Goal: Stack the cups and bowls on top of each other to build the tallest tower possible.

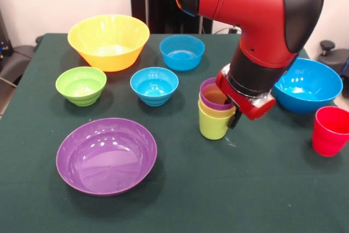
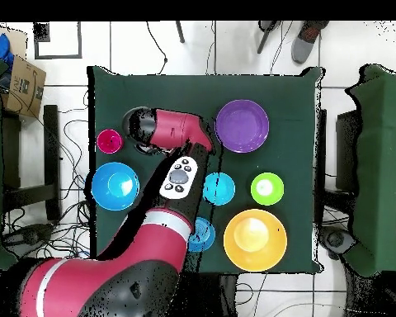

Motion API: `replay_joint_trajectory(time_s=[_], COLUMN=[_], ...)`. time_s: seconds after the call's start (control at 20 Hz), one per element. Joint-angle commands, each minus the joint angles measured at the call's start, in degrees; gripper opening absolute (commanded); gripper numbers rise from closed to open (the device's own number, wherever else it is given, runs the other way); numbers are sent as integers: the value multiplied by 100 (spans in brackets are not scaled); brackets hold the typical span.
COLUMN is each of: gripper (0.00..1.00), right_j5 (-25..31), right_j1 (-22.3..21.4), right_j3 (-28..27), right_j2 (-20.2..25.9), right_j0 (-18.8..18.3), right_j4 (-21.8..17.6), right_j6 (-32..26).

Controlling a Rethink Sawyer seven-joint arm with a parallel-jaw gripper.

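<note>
Three cups stood nested as the tower a little right of the table's middle in the front view: lime green cup lowest, yellow cup in it showing only as a band, purple cup on top. The gripper hung at the tower's right side, its red and black wrist covering part of the purple rim, with a dark fingertip beside the green cup's wall. Whether its jaws were wide or narrow could not be told, nor whether they touched the cups.

The red cup stood alone at the table's right edge in that view, well apart from the tower. The large blue bowl sat just behind it, also by the right edge. The yellow-orange bowl stood toward the far left corner, with one small blue bowl to its right near the far edge. The small green bowl and the other small blue bowl sat side by side, apart, in front of those. The purple bowl lay toward the near left of the table, upright and empty like the others.

From overhead, the arm crossed the table from its bottom edge and hid the tower; the red cup and large blue bowl lay by the left edge there.
</note>
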Motion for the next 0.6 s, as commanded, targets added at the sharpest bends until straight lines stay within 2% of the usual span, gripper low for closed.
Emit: replay_joint_trajectory(time_s=[0.05,0.3,0.6], gripper=[100,100,100], right_j5=[-273,-385,-429], right_j1=[117,72,-36], right_j3=[-9,46,85], right_j2=[325,257,329], right_j0=[101,163,124], right_j4=[-417,-326,-304], right_j6=[153,371,254])
